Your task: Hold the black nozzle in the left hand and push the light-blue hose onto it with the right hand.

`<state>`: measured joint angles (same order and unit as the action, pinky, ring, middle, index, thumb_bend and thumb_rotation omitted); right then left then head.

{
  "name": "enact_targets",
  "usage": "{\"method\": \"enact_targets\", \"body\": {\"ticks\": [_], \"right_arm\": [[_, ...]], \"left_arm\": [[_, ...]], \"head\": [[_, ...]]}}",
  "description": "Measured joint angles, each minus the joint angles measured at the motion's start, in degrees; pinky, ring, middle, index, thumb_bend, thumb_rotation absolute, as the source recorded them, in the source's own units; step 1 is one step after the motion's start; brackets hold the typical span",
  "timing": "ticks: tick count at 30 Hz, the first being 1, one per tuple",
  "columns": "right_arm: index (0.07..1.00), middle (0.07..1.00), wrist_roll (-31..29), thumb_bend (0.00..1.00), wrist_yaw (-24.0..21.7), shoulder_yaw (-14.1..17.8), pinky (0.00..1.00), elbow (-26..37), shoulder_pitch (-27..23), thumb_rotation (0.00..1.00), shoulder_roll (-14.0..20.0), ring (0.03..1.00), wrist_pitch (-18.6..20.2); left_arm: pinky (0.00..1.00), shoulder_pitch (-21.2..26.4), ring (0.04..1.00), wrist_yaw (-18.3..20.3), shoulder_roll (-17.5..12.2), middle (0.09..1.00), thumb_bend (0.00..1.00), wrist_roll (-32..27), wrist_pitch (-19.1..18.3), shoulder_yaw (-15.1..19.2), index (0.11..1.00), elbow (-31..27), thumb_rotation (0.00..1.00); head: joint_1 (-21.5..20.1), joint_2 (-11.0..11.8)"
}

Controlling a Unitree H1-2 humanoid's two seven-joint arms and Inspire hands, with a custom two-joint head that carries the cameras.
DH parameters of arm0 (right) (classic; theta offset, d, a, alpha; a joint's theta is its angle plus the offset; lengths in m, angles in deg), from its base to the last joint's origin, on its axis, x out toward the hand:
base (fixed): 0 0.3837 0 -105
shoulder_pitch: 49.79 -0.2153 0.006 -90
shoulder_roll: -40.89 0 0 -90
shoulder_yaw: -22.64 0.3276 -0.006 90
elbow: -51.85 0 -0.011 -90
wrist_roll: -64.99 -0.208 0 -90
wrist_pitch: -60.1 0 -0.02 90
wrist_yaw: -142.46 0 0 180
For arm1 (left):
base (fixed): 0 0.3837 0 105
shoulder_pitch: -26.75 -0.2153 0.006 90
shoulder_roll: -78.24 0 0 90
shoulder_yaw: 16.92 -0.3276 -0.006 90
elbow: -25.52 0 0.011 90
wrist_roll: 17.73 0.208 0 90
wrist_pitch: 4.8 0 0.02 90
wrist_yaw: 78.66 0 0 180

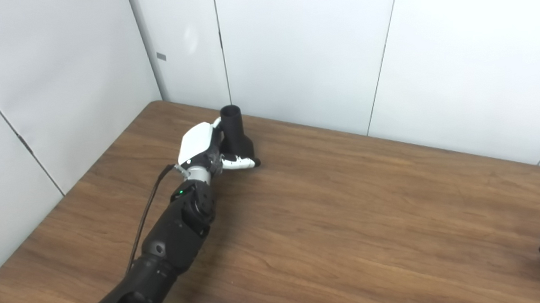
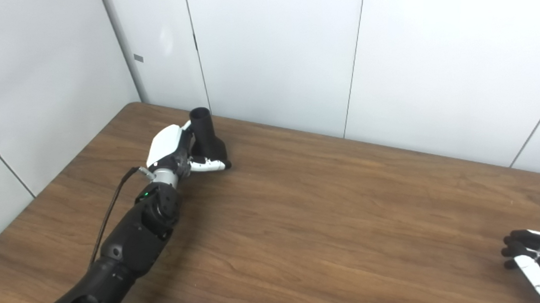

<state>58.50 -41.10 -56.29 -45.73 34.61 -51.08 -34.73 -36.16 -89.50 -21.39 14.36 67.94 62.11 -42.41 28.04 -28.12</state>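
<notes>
Black nozzle [image 1: 236, 134], white-and-black left hand [image 1: 203, 146], brown wood-grain table [image 1: 351, 222], white walls [image 1: 315, 48]

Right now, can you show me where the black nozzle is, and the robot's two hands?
black nozzle [image 1: 236, 134], left eye view, on its upright tube below the open mouth.
left hand [image 1: 203, 149], left eye view, on its white back, beside the nozzle.
right hand [image 2: 534, 254], right eye view, on its fingers at the table's right edge.

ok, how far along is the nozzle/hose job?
Early. The left hand is wrapped around the black nozzle, which stands on the table. The right hand waits at the right edge, fingers curled on nothing visible. Hose pickup and push-on remain.
</notes>
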Motion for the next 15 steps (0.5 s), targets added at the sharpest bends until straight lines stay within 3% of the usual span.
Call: {"method": "enact_targets", "body": {"ticks": [8, 15], "right_arm": [[0.547, 0.573, 0.1, 0.63, 0.0, 0.0, 0.41, 0.1, 0.1, 0.48, 0.0, 0.533, 0.1], [0.544, 0.568, 0.2, 0.67, 0.0, 0.0, 0.41, 0.1, 0.1, 0.49, 0.0, 0.529, 0.1]], "left_arm": [[0.91, 0.6, 0.835, 2.6, -2.6, 0.838, 1.00, 5.8, -0.3, -5.2, 0.854, 0.0, 0.23], [0.90, 0.5, 0.828, 2.8, -3.0, 0.842, 1.00, 7.3, -0.2, -6.1, 0.849, 0.1, 0.21]], "head": [[-0.1, -0.1], [-0.2, -0.3]]}}
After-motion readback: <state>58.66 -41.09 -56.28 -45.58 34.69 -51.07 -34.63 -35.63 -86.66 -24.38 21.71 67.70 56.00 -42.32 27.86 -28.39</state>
